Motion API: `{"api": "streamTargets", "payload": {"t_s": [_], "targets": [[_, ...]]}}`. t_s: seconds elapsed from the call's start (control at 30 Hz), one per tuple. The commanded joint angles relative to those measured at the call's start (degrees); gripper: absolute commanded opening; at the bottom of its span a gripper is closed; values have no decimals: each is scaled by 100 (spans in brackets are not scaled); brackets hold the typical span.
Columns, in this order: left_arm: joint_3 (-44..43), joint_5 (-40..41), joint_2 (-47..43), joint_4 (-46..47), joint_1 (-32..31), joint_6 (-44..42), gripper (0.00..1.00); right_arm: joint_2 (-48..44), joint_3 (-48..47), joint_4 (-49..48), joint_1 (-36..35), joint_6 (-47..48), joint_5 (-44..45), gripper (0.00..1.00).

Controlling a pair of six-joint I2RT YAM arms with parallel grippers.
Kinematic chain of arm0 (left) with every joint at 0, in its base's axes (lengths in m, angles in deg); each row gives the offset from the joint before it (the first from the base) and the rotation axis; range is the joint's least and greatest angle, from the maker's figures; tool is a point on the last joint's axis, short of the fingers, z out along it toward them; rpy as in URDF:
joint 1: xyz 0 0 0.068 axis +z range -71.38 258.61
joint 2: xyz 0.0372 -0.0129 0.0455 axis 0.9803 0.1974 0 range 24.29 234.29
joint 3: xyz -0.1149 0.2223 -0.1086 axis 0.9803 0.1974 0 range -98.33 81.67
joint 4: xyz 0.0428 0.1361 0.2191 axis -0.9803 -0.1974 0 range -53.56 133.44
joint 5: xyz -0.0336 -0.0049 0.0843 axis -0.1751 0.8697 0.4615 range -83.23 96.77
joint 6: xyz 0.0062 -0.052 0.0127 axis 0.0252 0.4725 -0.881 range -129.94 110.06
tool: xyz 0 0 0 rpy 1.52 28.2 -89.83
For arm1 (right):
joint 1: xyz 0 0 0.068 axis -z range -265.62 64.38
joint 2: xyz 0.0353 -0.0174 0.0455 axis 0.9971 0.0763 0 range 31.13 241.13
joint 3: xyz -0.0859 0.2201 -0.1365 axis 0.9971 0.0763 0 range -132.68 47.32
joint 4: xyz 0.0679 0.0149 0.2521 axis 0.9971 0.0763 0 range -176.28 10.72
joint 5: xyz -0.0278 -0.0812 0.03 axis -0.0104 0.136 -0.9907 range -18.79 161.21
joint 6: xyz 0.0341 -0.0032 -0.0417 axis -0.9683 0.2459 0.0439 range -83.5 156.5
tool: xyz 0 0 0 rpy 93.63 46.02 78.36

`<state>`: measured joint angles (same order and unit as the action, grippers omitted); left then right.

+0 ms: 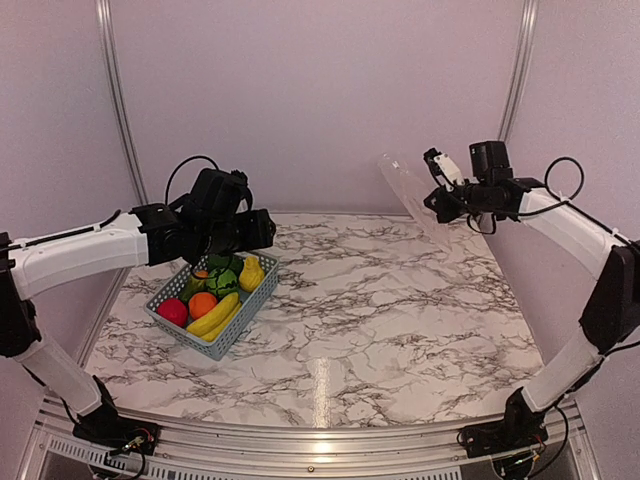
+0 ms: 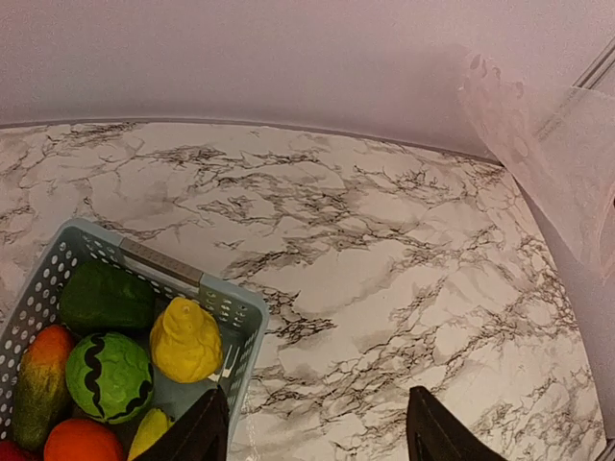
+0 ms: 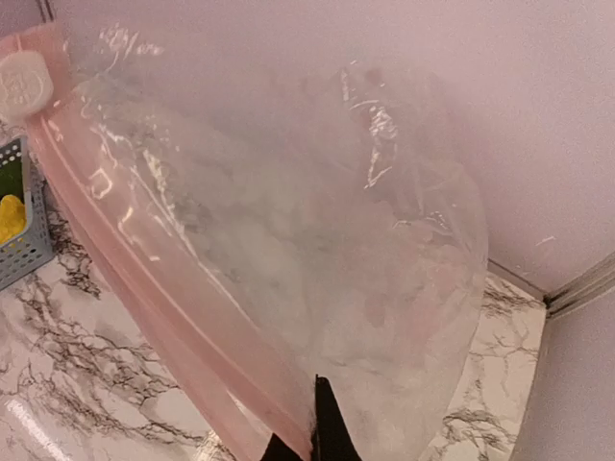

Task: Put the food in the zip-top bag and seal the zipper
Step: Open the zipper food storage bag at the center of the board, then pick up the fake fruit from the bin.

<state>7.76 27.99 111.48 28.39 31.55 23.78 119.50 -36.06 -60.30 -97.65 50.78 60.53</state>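
Zipper (image 3: 154, 307) pink in right wrist view, bag (image 1: 408, 195) faint overhead

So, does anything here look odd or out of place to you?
Nothing looks spilled or damaged. The one odd sight is the zip-top bag: it hangs tilted in mid-air, pinched at its edge by the right gripper, well apart from the basket where the food sits.

A clear crinkly plastic bag (image 3: 317, 240), pink closure strip (image 3: 163, 317) running left of the right gripper's black fingers (image 3: 327, 423); grey-veined white marble table (image 1: 400, 320); green toy melon (image 2: 109, 376) striped black.
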Motion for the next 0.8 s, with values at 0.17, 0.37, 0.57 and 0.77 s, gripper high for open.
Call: {"api": "streamTargets", "payload": {"t_s": [0.17,0.37,0.57,0.77], "targets": [[-868,-422,633,-700,4,107,68,304,856,376,-817,-502,-1703,0],[-618,-356,360,-1460,48,156,71,591,626,523,-804,-48,-2152,0],[-231,-306,23,-2133,73,336,70,973,232,944,-770,472,-2639,0],[47,-226,-150,-2697,202,554,72,1121,-25,1153,-672,813,-2589,0]]}}
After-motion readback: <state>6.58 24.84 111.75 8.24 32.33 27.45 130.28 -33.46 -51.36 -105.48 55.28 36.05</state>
